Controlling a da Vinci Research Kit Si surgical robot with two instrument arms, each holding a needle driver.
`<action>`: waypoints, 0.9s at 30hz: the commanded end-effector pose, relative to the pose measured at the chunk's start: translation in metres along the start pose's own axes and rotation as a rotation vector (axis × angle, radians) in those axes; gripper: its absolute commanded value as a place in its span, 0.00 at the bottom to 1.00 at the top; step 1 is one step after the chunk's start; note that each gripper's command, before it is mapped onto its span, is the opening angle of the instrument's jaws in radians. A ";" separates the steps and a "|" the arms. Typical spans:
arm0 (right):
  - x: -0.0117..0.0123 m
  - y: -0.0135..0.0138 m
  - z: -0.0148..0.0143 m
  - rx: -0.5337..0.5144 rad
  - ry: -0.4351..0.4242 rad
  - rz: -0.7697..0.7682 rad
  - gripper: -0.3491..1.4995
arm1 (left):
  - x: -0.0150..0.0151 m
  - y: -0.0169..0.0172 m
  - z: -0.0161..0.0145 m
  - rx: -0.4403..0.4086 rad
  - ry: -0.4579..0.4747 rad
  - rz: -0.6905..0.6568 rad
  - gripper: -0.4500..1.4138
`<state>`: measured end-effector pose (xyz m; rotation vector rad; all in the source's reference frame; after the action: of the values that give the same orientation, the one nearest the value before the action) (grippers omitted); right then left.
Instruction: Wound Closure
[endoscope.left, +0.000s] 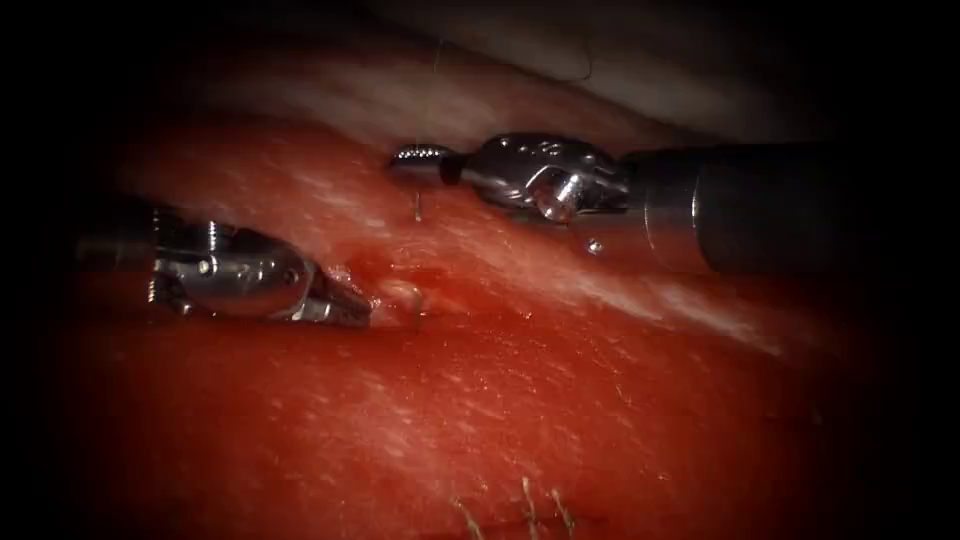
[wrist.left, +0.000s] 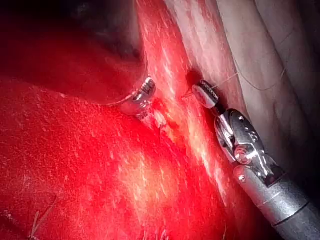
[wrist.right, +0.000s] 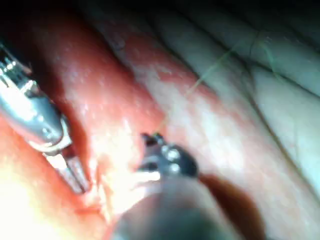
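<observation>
left claw: closed, tip pressed at the cut in the tissue; what it grips cannot be told. right claw: closed on the needle, which hangs just below the jaws, farther back and right of the cut. thread: runs from the right claw over pale tissue.

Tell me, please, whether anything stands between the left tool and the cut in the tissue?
Nothing visible does: the left tool lies against the tissue right at the cut. The right tool sits apart, higher in the endoscope view, shut on the thread.
</observation>
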<state>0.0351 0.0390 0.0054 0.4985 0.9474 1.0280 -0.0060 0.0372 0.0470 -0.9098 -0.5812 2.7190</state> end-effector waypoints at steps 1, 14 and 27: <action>0.0006 0.0000 0.0008 0.002 -0.017 0.028 0.00 | -0.0001 0.0002 0.0009 -0.003 0.001 0.000 0.12; -0.0013 0.0012 0.0018 0.140 -0.149 0.406 0.00 | -0.0001 0.0003 0.0011 -0.001 0.000 0.000 0.12; -0.0021 -0.0015 0.0007 0.222 -0.256 0.507 0.00 | -0.0001 0.0003 0.0012 0.001 0.000 -0.001 0.12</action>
<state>0.0351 0.0358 0.0054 1.0695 0.7193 1.2786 -0.0063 0.0370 0.0472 -0.9085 -0.5775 2.7199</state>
